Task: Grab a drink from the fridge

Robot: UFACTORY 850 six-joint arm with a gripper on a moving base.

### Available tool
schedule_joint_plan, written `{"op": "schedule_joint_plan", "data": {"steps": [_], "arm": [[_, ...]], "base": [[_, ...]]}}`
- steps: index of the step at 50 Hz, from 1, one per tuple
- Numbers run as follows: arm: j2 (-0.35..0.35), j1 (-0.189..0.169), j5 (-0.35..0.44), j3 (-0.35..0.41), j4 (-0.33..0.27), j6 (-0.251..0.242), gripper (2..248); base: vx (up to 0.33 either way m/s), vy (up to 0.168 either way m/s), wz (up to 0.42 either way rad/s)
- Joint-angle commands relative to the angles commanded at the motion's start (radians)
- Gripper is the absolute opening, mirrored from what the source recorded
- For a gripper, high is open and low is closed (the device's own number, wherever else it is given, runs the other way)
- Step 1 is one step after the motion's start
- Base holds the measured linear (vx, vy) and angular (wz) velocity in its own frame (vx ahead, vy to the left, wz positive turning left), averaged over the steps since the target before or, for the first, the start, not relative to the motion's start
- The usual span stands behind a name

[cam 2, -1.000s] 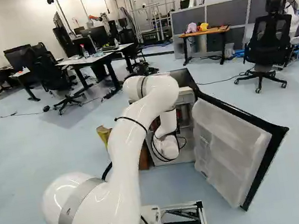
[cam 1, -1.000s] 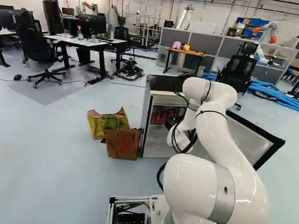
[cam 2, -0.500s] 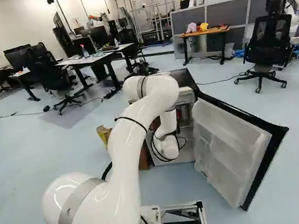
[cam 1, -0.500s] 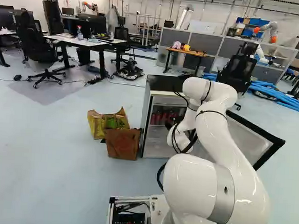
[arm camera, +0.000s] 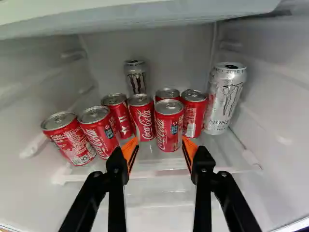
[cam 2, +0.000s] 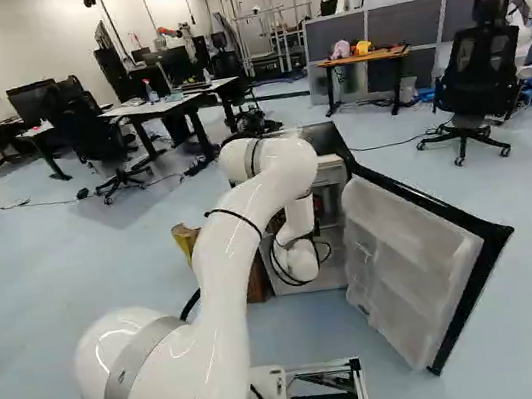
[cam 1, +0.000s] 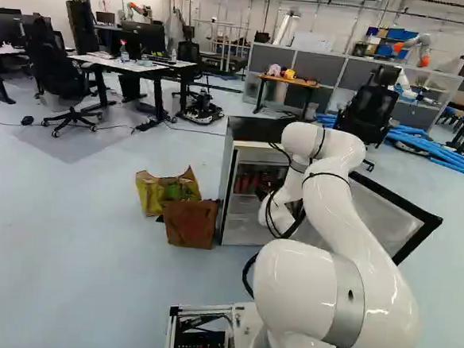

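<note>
In the left base view my black gripper (cam 1: 263,192) reaches into the fridge (cam 1: 227,194), mostly hidden behind the arm. The wrist view shows the gripper (arm camera: 160,145) open, its orange-padded fingers apart and nothing gripped. Just ahead, roughly in line with the gap, an upright red can (arm camera: 169,126) stands foremost on the shelf (arm camera: 154,166). Several other red cans (arm camera: 141,118) crowd behind and beside it; two at one side (arm camera: 71,140) lean. A tall silver can (arm camera: 224,99) stands at the other side, and another silver can (arm camera: 135,77) at the back.
An upper shelf (arm camera: 145,13) hangs over the cans, with fridge walls (arm camera: 275,106) on both sides. The fridge door (cam 2: 409,268) stands wide open right of the arm. Two bags (cam 1: 189,223) sit on the floor left of the fridge. Another robot (cam 1: 420,48) is far back.
The arm's upper part has shifted very slightly to the left in both base views. The base, door and bags have stayed in place.
</note>
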Motion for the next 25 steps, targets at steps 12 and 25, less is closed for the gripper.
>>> {"op": "schedule_joint_plan", "data": {"steps": [12,25], "arm": [[-0.013,0.004,0.000,-0.027,0.000,0.000,145],[-0.027,0.008,0.000,-0.054,0.000,0.000,145]], "base": [[0.000,0.000,0.000],[0.000,0.000,0.000]]}}
